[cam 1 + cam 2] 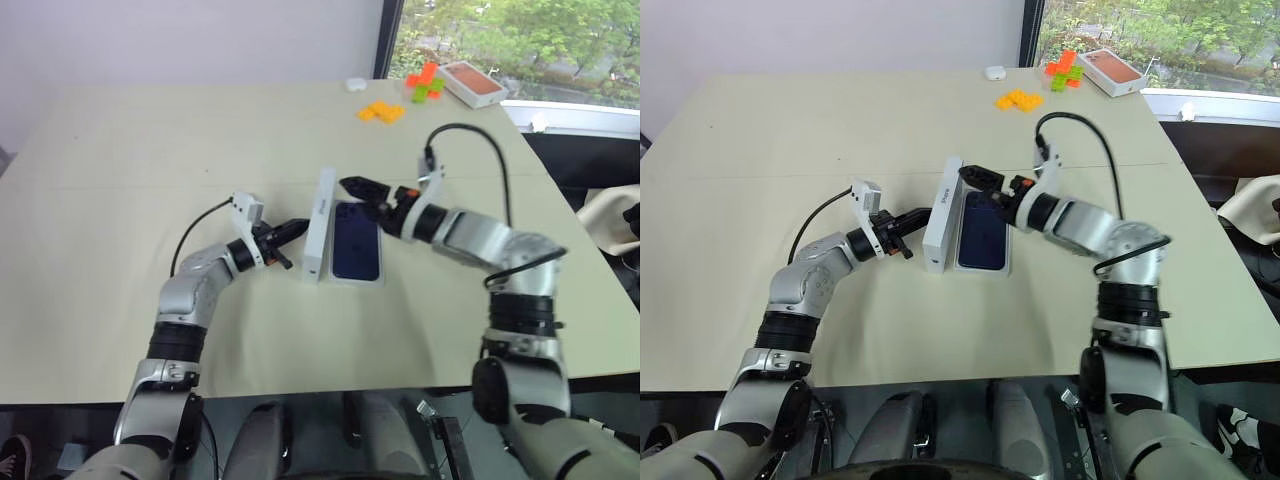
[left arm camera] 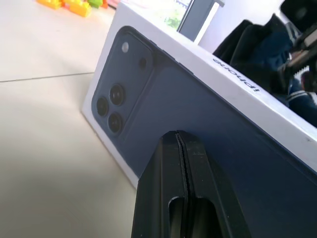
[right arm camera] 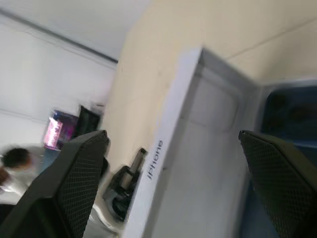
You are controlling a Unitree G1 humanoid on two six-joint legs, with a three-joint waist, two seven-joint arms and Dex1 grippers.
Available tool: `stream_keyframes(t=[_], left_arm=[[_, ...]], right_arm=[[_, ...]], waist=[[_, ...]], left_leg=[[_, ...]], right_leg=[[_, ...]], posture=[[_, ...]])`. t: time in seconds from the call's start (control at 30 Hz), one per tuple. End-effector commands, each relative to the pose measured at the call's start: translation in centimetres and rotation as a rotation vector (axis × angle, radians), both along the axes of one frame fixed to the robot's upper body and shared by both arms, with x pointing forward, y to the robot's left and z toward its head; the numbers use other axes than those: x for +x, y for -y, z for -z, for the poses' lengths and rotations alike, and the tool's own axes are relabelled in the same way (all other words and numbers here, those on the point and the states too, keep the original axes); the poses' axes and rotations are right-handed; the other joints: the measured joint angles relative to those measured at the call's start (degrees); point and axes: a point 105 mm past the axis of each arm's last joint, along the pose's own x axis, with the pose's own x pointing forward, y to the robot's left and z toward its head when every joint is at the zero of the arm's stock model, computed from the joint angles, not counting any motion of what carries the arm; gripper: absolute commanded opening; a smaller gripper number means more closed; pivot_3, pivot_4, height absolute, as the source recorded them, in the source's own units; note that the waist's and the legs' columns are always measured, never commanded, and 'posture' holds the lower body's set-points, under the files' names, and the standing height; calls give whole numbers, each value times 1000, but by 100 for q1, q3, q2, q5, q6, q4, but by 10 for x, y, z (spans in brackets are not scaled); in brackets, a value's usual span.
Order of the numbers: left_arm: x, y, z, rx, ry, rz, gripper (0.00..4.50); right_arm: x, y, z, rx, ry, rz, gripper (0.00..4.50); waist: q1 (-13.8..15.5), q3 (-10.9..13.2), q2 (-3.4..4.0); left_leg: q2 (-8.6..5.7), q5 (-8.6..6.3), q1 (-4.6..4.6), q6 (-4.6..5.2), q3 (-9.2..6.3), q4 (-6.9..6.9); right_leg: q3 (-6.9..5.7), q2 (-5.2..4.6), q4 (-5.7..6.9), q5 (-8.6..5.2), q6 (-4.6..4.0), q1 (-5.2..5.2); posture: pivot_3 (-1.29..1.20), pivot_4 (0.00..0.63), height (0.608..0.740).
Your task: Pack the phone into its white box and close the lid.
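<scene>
While the lid (image 1: 319, 224) stands on its long edge, the left gripper (image 1: 296, 230), fingers pressed together, touches its printed face; the right gripper (image 1: 978, 176), fingers spread wide, hovers above the phone (image 1: 983, 232), which lies in the white box (image 1: 1007, 262) on the surface (image 1: 150, 150).

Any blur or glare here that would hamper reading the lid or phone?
Right wrist view: smeared throughout, the lid and its lettering soft. Left wrist view: crisp on the lid's printed lenses, fingers slightly soft. Left eye view: even light, phone readable.
</scene>
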Motion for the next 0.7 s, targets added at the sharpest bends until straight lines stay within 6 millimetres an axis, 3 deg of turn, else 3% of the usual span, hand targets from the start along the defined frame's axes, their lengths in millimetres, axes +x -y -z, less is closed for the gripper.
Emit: stream_keyframes(t=[0.03,0.1,0.17,0.43,0.7], left_arm=[[-2,17,-11,-7,64,31,0],[-1,27,-12,-18,65,46,0],[-2,31,-13,-27,69,54,0],[-4,41,-22,-39,101,79,0],[3,8,-40,-8,161,-12,0]], right_arm=[[7,33,-27,-88,129,60,4466],[10,49,-32,-134,166,90,4466],[9,50,-32,-172,190,68,4466],[-4,44,8,-546,320,-67,4466],[6,40,13,-732,475,-82,4466]], waist=[[54,0,0],[65,0,0],[69,-1,-1],[62,-1,-1],[73,-1,-1]], left_leg=[[-2,-1,0,1,4,0],[-2,-1,2,1,7,0],[-1,-1,4,1,9,3],[7,0,13,1,7,4],[6,1,13,0,7,16]], right_leg=[[1,0,-2,1,2,0],[2,1,-10,2,4,2],[4,4,-10,3,5,3],[6,16,-4,3,6,6],[8,15,-3,4,6,7]], posture=[[0,150,740],[0,150,740],[0,150,740],[0,150,740],[0,150,740]])
